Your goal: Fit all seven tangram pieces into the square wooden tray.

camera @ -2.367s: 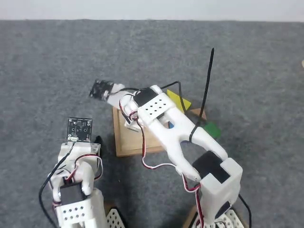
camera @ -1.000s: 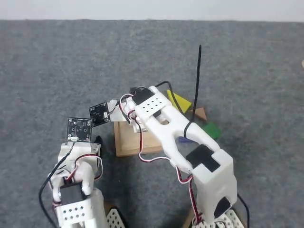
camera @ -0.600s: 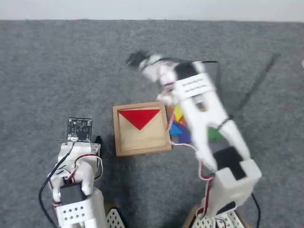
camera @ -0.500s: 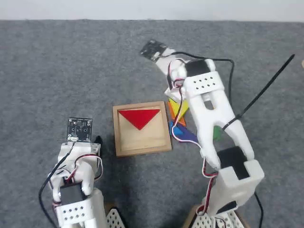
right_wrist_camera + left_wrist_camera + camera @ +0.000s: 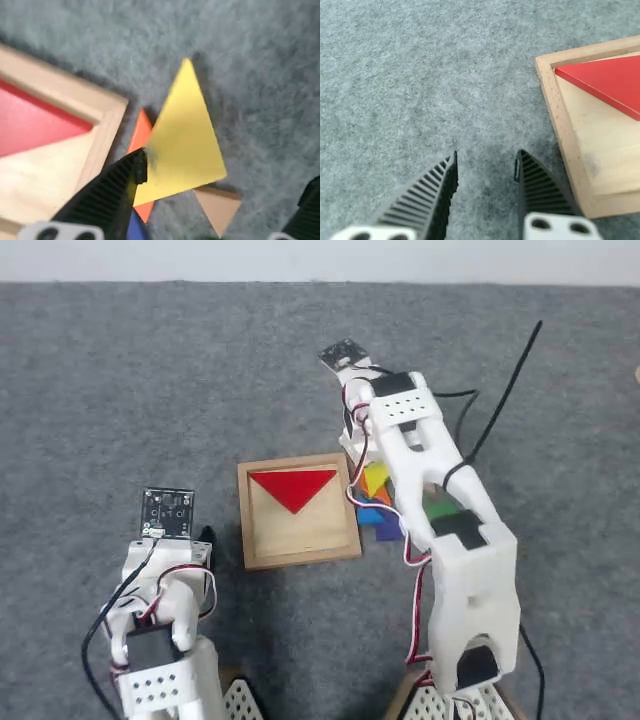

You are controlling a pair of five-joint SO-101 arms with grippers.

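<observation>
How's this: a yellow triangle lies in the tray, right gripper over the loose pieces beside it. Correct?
No: the high view shows a red triangle in the tray. The right gripper is over the loose pieces beside it.

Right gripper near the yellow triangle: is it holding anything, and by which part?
Nothing is held; the right gripper stands open over the yellow triangle.

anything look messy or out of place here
Yes: the loose pieces are heaped beside the tray rather than lying flat apart. The yellow triangle overlaps the orange piece, which sits against the tray's outer edge. Inside the tray the red triangle lies flat.
</observation>
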